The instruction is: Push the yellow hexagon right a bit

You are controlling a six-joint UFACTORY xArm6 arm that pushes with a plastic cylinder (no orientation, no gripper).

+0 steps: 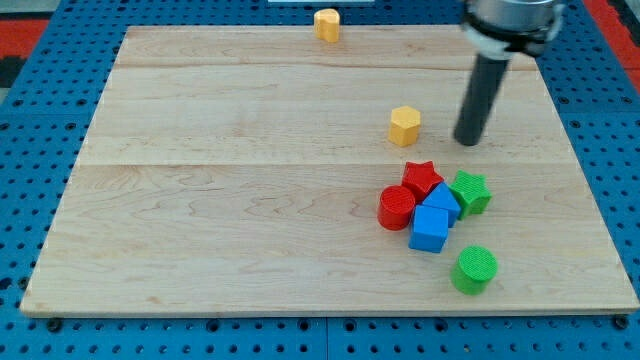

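The yellow hexagon (405,126) stands on the wooden board (230,200), right of the middle in the upper half. My tip (467,142) rests on the board to the hexagon's right, about one block's width away and not touching it. A second yellow block (327,24) of unclear shape sits at the board's top edge.
Below the hexagon lies a tight cluster: a red star (422,178), a red cylinder (397,208), a blue block (441,201), a blue cube (430,229) and a green star (469,192). A green cylinder (474,269) stands apart below them.
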